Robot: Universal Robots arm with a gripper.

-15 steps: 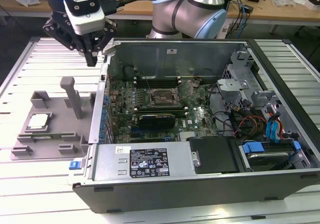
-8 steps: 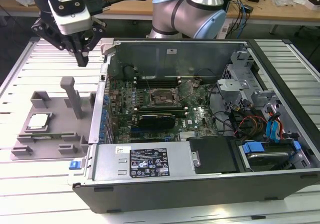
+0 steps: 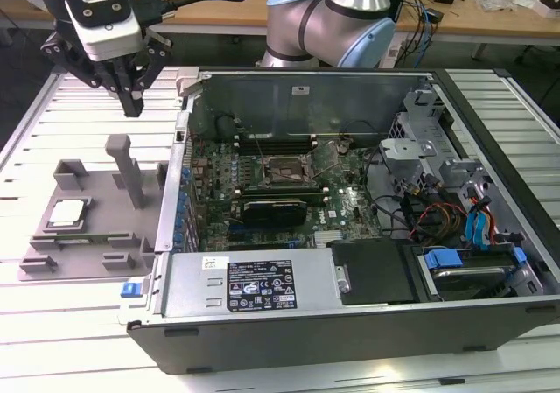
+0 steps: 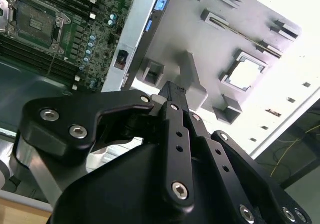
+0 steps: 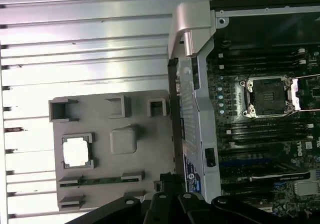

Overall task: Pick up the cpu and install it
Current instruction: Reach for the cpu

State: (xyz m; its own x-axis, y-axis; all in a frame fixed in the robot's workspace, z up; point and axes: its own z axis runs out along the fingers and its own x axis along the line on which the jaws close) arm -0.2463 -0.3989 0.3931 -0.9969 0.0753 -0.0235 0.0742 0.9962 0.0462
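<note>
One cpu (image 3: 68, 214) seated in grey tray (image 3: 101, 227) — one gripper (image 3: 133, 108) above, fingers together, empty.

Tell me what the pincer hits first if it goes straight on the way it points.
Likely the upright post of the grey tray, almost directly below the pincer; depth is unclear, so it might reach the tray floor instead.

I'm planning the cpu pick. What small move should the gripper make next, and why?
Probably shift the black gripper toward the exterior view's left until it hangs over the silvery square cpu. It hovers shut and empty near the upright post of the grey plastic tray, while the cpu lies apart in its recess.
</note>
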